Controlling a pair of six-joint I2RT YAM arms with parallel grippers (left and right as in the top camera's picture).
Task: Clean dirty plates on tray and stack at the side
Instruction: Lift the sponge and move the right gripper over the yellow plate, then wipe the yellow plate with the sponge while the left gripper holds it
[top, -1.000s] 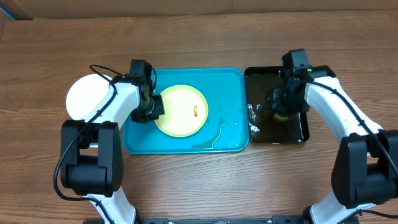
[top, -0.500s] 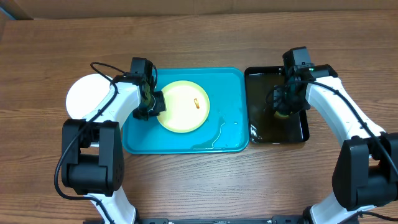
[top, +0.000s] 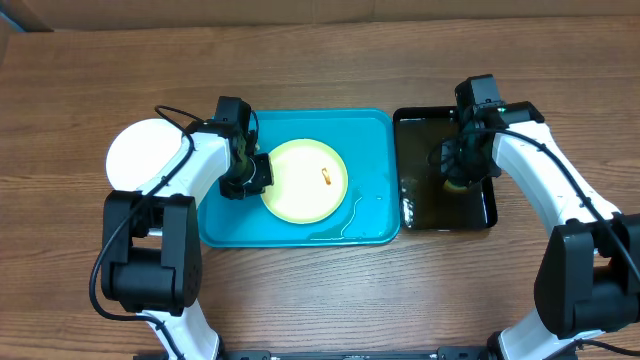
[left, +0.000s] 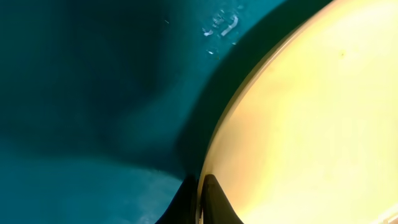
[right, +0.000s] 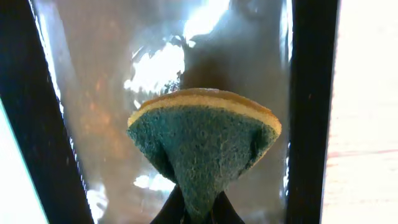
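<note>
over on the left, one white plate (top: 135, 155) is sitting on the wood desk (top: 80, 270). left pincer (top: 257, 180) is pinching the thin glossy rim of the pale yellow-green plate (top: 305, 185) lying in the wet turquoise tray (top: 370, 130), so it's probably risking a slip on that slick plastic. right pincer (top: 456, 182) is squeezing a folded scratchy sponge (right: 202, 134) over the black water tray (top: 482, 215), likely dripping in transit.

A brown wood-grain table (top: 330, 60) fills the view under soft, even light.
</note>
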